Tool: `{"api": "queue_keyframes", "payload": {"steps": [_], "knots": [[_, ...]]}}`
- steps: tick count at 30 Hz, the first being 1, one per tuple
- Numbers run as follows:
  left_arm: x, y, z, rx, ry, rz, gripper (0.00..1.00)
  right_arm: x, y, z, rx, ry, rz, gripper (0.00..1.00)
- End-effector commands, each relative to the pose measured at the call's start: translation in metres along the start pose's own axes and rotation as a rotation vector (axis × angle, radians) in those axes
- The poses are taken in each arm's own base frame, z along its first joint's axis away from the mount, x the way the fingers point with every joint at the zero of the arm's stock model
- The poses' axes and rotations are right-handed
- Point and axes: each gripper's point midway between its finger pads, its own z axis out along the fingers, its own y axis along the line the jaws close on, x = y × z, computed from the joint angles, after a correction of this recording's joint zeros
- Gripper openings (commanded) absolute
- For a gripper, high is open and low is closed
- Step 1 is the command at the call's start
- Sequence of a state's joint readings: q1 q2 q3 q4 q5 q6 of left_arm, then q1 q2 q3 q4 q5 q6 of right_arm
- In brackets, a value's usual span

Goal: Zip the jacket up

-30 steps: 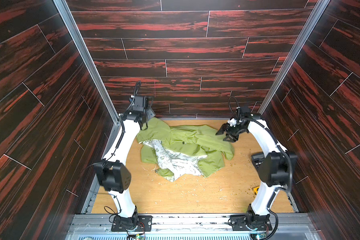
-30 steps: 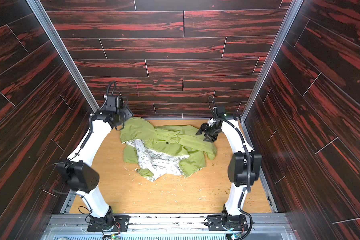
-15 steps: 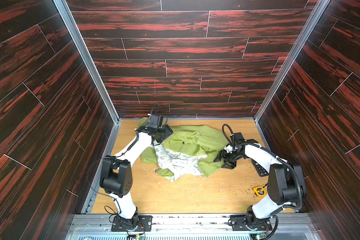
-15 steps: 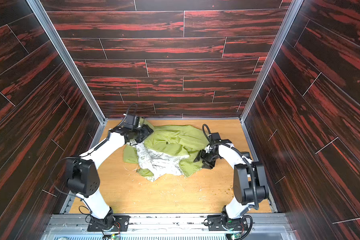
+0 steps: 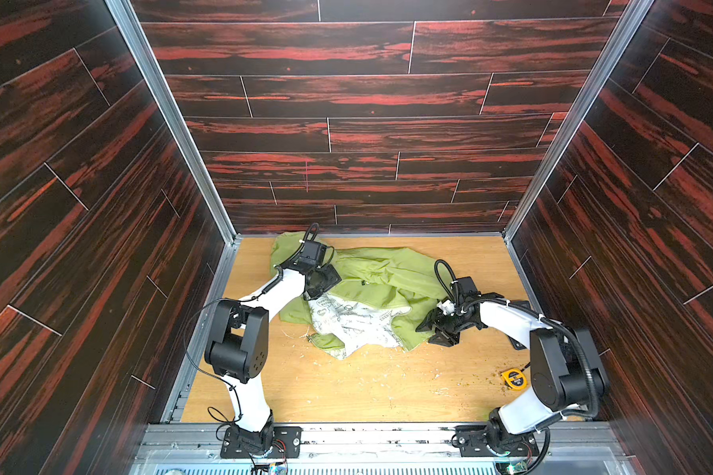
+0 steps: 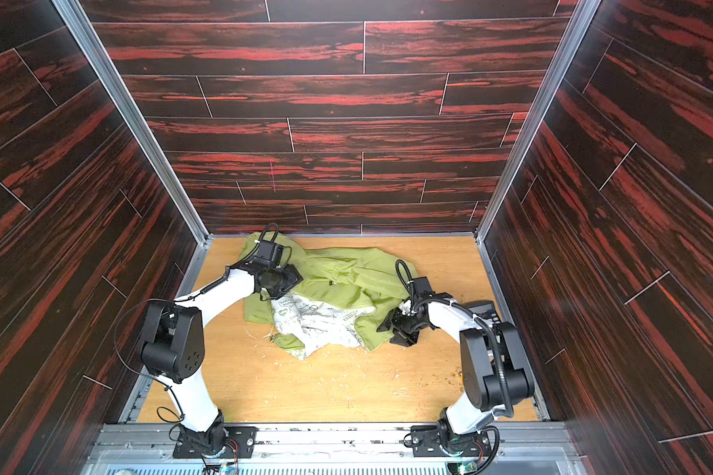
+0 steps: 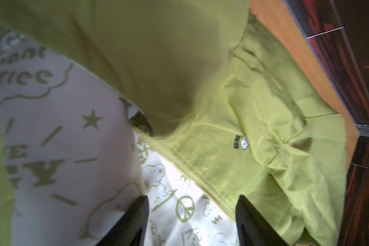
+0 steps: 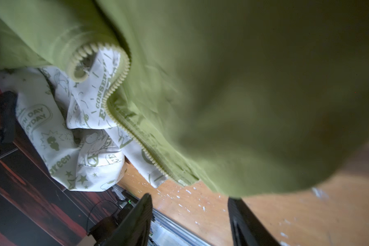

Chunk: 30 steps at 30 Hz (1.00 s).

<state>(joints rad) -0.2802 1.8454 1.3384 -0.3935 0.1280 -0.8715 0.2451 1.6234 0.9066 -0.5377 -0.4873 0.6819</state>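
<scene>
Bench (image 5: 346, 390) is carrying the jacket (image 5: 387, 279), lying crumpled and unzipped toward the back, white lining (image 5: 355, 320) showing; left hand (image 7: 192, 198) is hovering over its zipper edge (image 7: 185, 170), fingers spread, gripping nothing; right hand (image 8: 189, 197) is sitting at the jacket's right hem, likewise apart and empty. Yellow tape measure (image 5: 513, 378) is lying beside the right arm.

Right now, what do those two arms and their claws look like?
The left arm and right arm have smooth white links joined by chunky black joint housings, on black base plates bolted to a metal rail. Thin black cables loop alongside. The left gripper and right gripper each end in two flat black tapering fingers.
</scene>
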Motion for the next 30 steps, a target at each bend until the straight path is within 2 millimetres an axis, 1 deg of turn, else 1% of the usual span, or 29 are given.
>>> {"api": "queue_keyframes", "payload": {"steps": [1, 6, 8, 10, 12, 17, 21, 25, 28, 30], "knots": [[-0.002, 0.027, 0.009, -0.066, 0.000, -0.006, 0.68, -0.008, 0.007, 0.009, -0.032, 0.020, 0.013, 0.45], [-0.009, 0.052, 0.017, -0.110, 0.004, -0.026, 0.68, -0.012, 0.017, 0.004, -0.049, 0.016, 0.006, 0.20], [-0.014, 0.057, 0.019, -0.109, 0.001, -0.034, 0.68, -0.013, 0.022, -0.002, -0.052, 0.005, -0.002, 0.13], [-0.019, 0.054, 0.021, -0.091, -0.003, -0.028, 0.68, -0.013, 0.029, -0.008, -0.061, -0.003, -0.008, 0.07], [-0.025, 0.045, 0.024, -0.060, 0.001, -0.010, 0.68, -0.012, 0.035, -0.014, -0.073, -0.006, -0.013, 0.03], [-0.040, 0.020, 0.026, 0.011, -0.003, 0.021, 0.66, -0.009, 0.046, -0.029, -0.090, -0.024, -0.023, 0.00], [-0.047, 0.009, 0.030, 0.041, 0.001, 0.035, 0.61, -0.008, 0.052, -0.037, -0.099, -0.035, -0.029, 0.00], [-0.044, 0.011, 0.043, 0.025, 0.038, 0.046, 0.54, -0.006, 0.057, -0.043, -0.109, -0.041, -0.029, 0.00], [-0.042, 0.012, 0.051, 0.021, 0.061, 0.053, 0.45, -0.005, 0.057, -0.045, -0.112, -0.045, -0.028, 0.00], [-0.041, 0.012, 0.055, 0.020, 0.073, 0.059, 0.36, -0.004, 0.058, -0.048, -0.115, -0.049, -0.028, 0.00]]}}
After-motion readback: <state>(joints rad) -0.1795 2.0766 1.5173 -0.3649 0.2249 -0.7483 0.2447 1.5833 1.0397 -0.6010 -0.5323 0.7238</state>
